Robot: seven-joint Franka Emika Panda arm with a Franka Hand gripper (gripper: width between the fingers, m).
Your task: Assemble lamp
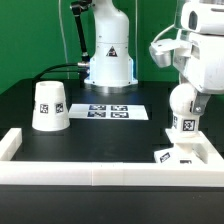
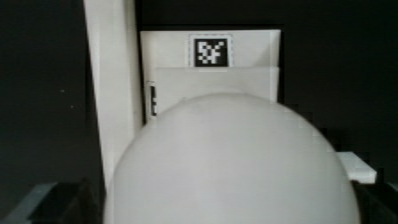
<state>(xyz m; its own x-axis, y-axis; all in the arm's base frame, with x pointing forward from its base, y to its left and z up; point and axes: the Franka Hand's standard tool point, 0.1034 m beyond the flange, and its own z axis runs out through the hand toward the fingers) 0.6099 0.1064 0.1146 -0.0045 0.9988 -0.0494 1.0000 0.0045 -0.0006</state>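
— Where's the shade (image 1: 50,105)?
— At the exterior view's left; the marker board (image 1: 110,112) lies beside it, mid-table.
— And the bulb (image 1: 182,103)?
— Exterior view's right, over the base (image 1: 195,153), inside the rail (image 1: 100,176) corner.

Glossy white arm (image 1: 192,50), triangle-marked pedestal (image 1: 108,55)

I can read no words, brands or numbers anywhere. All I find are black-and-white square tags: two on the shade (image 1: 49,105), two on the bulb (image 1: 184,118), two on the base (image 1: 195,152), and several on the marker board (image 1: 110,111) toward the tabletop's far edge.
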